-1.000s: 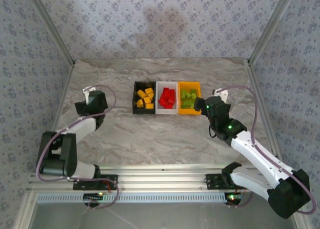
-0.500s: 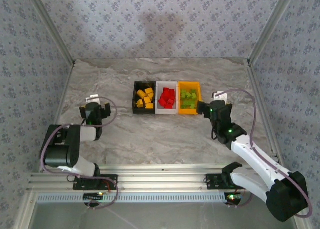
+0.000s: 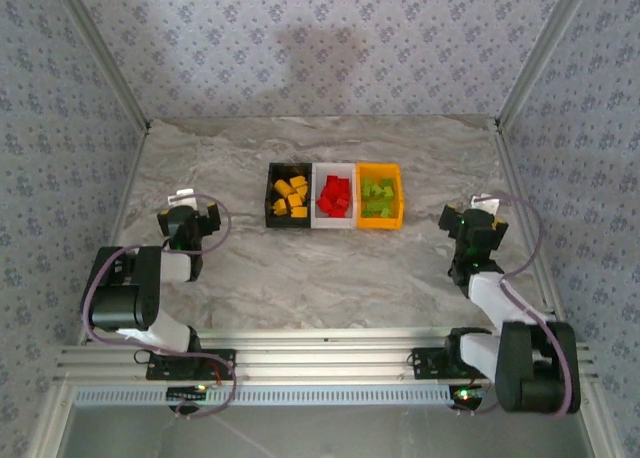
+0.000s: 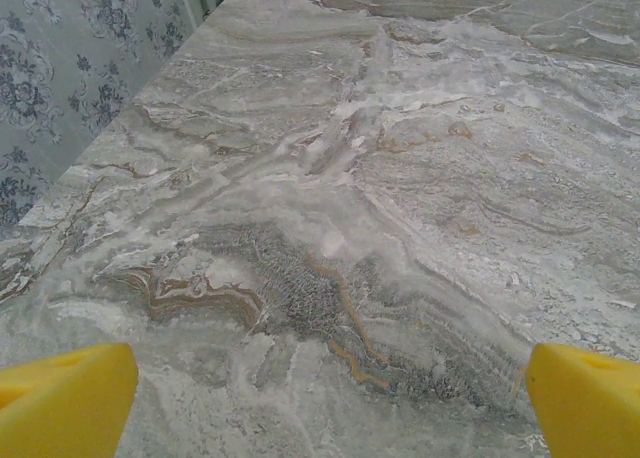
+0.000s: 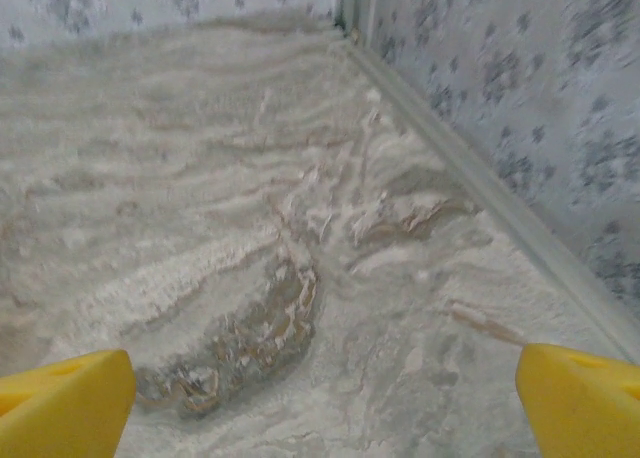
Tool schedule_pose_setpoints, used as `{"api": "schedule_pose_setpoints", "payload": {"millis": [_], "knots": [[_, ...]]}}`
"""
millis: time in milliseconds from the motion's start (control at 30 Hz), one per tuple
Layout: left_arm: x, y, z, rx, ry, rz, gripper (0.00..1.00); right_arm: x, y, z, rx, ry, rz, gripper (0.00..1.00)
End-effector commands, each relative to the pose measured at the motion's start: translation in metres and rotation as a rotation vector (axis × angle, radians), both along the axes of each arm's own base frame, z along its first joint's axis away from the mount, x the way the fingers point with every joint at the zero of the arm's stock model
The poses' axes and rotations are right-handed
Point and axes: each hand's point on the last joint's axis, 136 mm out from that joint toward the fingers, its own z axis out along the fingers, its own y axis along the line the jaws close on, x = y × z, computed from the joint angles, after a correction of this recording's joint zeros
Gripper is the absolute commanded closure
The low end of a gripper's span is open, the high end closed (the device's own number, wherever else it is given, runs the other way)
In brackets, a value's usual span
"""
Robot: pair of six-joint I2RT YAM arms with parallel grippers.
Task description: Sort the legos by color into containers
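On the table (image 3: 300,268), the containers (image 3: 334,224) form a centred left-to-right row, each bin's long side pointing away from the arms: yellow legos (image 3: 290,196) in the black bin (image 3: 269,200), red legos (image 3: 333,194) in the white bin (image 3: 315,183), green legos (image 3: 376,196) in the orange bin (image 3: 400,198). Left claw (image 4: 325,403) and right claw (image 5: 320,398) are spread wide.

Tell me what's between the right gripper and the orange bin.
Only bare marble tabletop separates the right gripper from the orange bin, seen in the top view.
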Motion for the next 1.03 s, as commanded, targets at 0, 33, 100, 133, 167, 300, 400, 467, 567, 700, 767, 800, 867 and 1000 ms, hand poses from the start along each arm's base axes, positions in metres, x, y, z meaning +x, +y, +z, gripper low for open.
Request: {"api": "schedule_pose_setpoints", "payload": {"millis": [0,33,100,133,167,300,400,467,567,700,767,800,867,1000], "knots": [[0.005,-0.001,0.011,-0.02,-0.049,-0.007,0.0,0.032,0.022,0.012,-0.022,-0.103,0.164,0.0],[0.005,-0.002,0.011,-0.02,-0.049,-0.011,0.01,0.036,0.025,0.002,-0.021,-0.072,0.178,0.0],[0.005,-0.002,0.011,-0.019,-0.048,-0.009,0.01,0.041,0.028,-0.012,-0.026,-0.06,0.193,0.0],[0.005,-0.002,0.01,-0.02,-0.047,-0.012,0.0,0.042,0.03,-0.021,-0.027,-0.061,0.2,0.0],[0.005,-0.002,0.011,-0.021,-0.047,-0.012,0.0,0.042,0.03,-0.029,-0.029,-0.063,0.201,0.0],[0.005,-0.002,0.01,-0.021,-0.047,-0.013,0.0,0.049,0.03,-0.034,-0.034,-0.025,0.194,0.0],[0.005,-0.002,0.01,-0.02,-0.046,-0.014,0.01,0.049,0.03,-0.034,-0.037,-0.025,0.191,0.0],[0.005,-0.002,0.01,-0.02,-0.047,-0.014,0.0,0.049,0.03,-0.033,-0.036,-0.021,0.189,0.0],[0.005,-0.002,0.01,-0.02,-0.046,-0.014,0.0,0.049,0.03,-0.033,-0.038,-0.026,0.19,0.0],[0.005,-0.002,0.011,-0.02,-0.048,-0.013,0.0,0.049,0.03,-0.033,-0.038,-0.025,0.189,0.0],[0.005,-0.003,0.011,-0.021,-0.048,-0.014,0.0,0.049,0.03,-0.033,-0.038,-0.026,0.19,0.0],[0.005,-0.002,0.011,-0.02,-0.047,-0.014,0.0,0.049,0.03,-0.033,-0.038,-0.025,0.19,0.0],[0.005,-0.002,0.01,-0.02,-0.045,-0.014,0.0,0.049,0.03,-0.033,-0.038,-0.025,0.19,0.0],[0.005,-0.002,0.011,-0.019,-0.048,-0.013,0.0,0.049,0.03,-0.033,-0.038,-0.025,0.189,0.0]]}}
